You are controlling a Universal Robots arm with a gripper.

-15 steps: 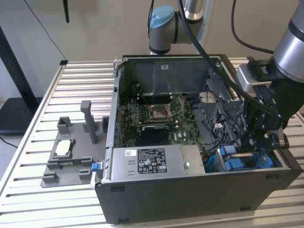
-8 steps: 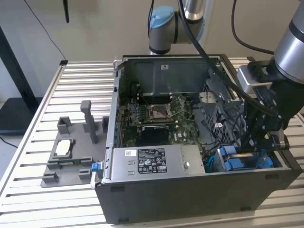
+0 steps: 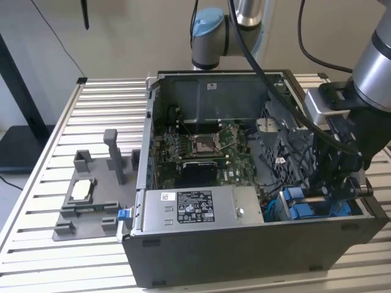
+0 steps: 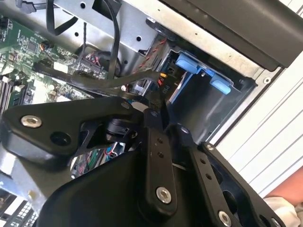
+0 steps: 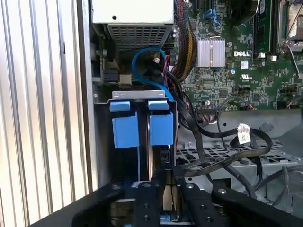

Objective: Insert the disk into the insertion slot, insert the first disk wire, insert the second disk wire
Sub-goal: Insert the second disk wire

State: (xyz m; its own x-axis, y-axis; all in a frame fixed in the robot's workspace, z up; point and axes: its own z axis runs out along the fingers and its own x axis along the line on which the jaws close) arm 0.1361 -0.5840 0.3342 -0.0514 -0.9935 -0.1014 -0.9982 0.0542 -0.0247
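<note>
Exterior view, lower right of the frame: your gripper (image 3: 333,194) is down beside the disk (image 3: 302,210), already seated in the slot (image 3: 276,212), grip state impossible to tell, and the black wires (image 3: 286,149) crowding it could snag and drag loose if you move off carelessly.

— How is the light in the exterior view?
— Soft and even. The slatted desk (image 3: 43,177) is bright, and the inside of the computer case (image 3: 244,256) is shaded.
— Any glare?
— In the first wrist view the heatsink (image 5: 210,52) glints, and the drive cage (image 5: 142,94) sinks into deep shadow.
</note>
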